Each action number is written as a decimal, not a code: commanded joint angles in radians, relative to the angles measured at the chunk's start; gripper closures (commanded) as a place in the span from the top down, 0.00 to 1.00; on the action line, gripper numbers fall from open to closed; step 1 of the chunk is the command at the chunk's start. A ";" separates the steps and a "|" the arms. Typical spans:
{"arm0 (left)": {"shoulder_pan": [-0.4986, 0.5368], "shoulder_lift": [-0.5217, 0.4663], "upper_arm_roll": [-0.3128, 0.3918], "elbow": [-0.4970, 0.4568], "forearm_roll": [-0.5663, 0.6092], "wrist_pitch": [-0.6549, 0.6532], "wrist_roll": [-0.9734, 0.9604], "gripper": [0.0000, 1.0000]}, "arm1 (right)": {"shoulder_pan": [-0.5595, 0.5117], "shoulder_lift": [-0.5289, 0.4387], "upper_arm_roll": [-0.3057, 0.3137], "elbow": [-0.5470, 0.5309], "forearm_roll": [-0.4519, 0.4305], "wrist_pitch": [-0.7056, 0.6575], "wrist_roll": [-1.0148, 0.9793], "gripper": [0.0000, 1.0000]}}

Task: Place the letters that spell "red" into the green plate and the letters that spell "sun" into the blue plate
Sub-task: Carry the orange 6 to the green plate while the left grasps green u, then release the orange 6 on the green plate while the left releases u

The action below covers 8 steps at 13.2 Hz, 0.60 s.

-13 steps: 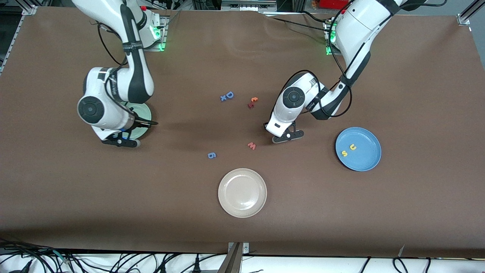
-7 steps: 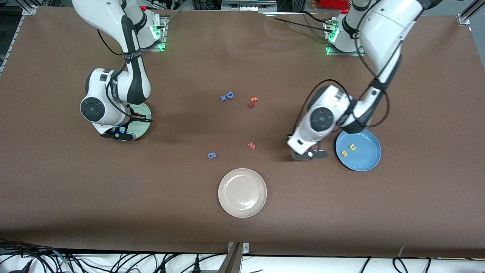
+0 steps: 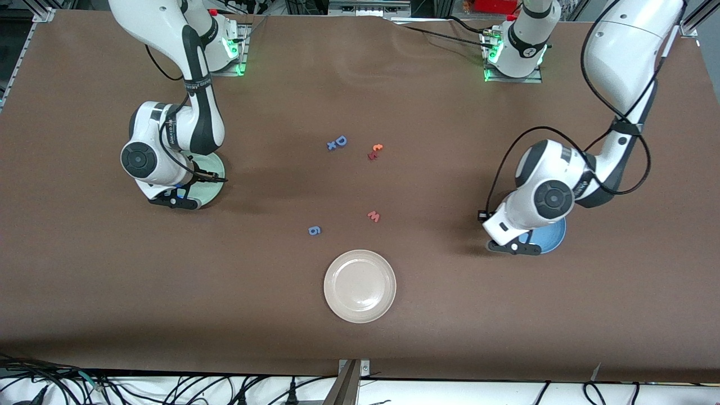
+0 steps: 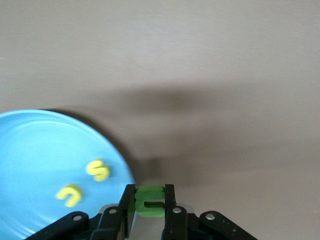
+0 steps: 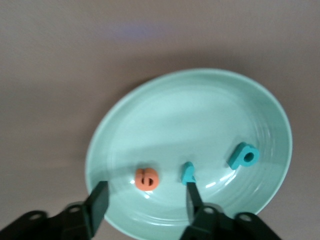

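Observation:
In the left wrist view my left gripper (image 4: pixel 150 202) is shut on the green "n" (image 4: pixel 150 201), hanging just off the rim of the blue plate (image 4: pixel 40 150). A yellow "s" (image 4: pixel 98 169) and a yellow "u" (image 4: pixel 70 195) lie in that plate. In the front view the left gripper (image 3: pixel 512 246) covers most of the blue plate (image 3: pixel 550 239). My right gripper (image 5: pixel 147 200) is open above the green plate (image 5: pixel 190 115), which holds the orange "e" (image 5: pixel 147 179), the teal "r" (image 5: pixel 188 173) by one fingertip, and the teal "d" (image 5: pixel 244 156). The front view shows the right gripper (image 3: pixel 174 199) over the green plate (image 3: pixel 212 169).
A beige-white plate (image 3: pixel 360 286) sits near the front camera. Mid-table lie a blue "D" with a small x (image 3: pixel 337 142), a red and orange letter pair (image 3: pixel 375 151), a red "w" (image 3: pixel 374 216) and a blue "g" (image 3: pixel 314 230).
The left arm has swung from mid-table to the blue plate's rim, carrying the green "n". The right gripper has shifted slightly over the green plate and its fingers have opened.

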 commanded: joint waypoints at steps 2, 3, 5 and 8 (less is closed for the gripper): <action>0.071 -0.033 -0.013 -0.015 0.030 -0.057 0.073 0.18 | 0.000 -0.020 -0.114 0.271 0.018 -0.309 -0.024 0.99; 0.076 -0.036 -0.013 -0.016 0.029 -0.060 0.067 0.23 | -0.003 -0.020 -0.134 0.336 0.017 -0.360 -0.026 0.99; 0.088 -0.050 -0.014 -0.019 0.027 -0.104 0.062 0.34 | -0.004 -0.020 -0.165 0.445 0.017 -0.458 -0.026 0.99; 0.108 -0.064 -0.014 -0.021 0.024 -0.126 0.073 0.64 | -0.027 -0.019 -0.190 0.612 0.018 -0.643 -0.020 0.99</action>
